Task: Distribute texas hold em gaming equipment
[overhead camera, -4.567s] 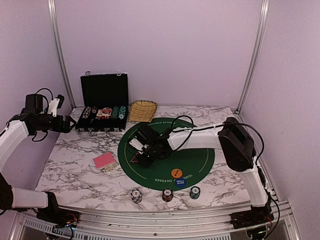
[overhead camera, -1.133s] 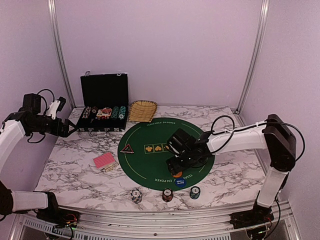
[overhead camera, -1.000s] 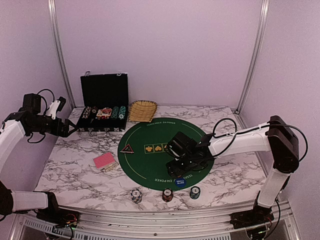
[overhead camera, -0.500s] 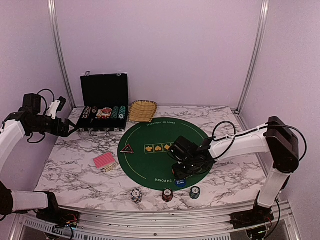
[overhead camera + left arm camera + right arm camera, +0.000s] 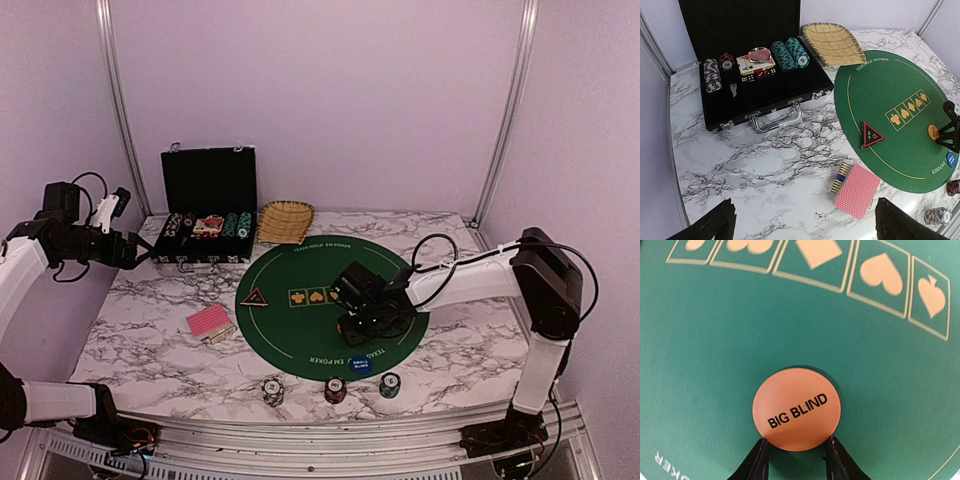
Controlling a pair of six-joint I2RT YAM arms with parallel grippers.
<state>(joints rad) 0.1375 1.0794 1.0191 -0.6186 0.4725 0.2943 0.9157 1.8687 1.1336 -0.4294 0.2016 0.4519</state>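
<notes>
Both right fingers [image 5: 759, 460] closed in on the orange BIG BLIND disc [image 5: 796, 408] in the right wrist view, one dark tip against each side of its near edge, pinching it over the green mat [image 5: 700, 340]. Cannot tell whether lifted clear or lying on the felt; only a thin shadow along its far rim. Fingers behind the tips cut off by the bottom edge.

From the top camera: no longer at the mat's left side, as 4.6 s ago, but reaching over its near middle, just behind the blue disc [image 5: 360, 363]. Drawn slightly farther from that disc than half a second ago. Uncovered now on the mat's left part, the black-red triangle [image 5: 254, 296], earlier under that arm. Hidden beneath the wrist, the orange disc, plainly seen just behind the blue one back then. Unmoved: the pink-red-backed cards [image 5: 209, 322] on the bench [image 5: 150, 350] left of the mat, and three striped chips [image 5: 335, 389] along the near edge. Hard to make out here, the left fingers [image 5: 138, 257], beside the open black case [image 5: 208, 185], about where they were.

From the left wrist: left fingers spread wide, dark tips at the bottom corners, gripping nothing. Orange disc just beside the right arm's dark tip, apart from the blue disc, itself cut by the right edge. Lettering too small to read.
</notes>
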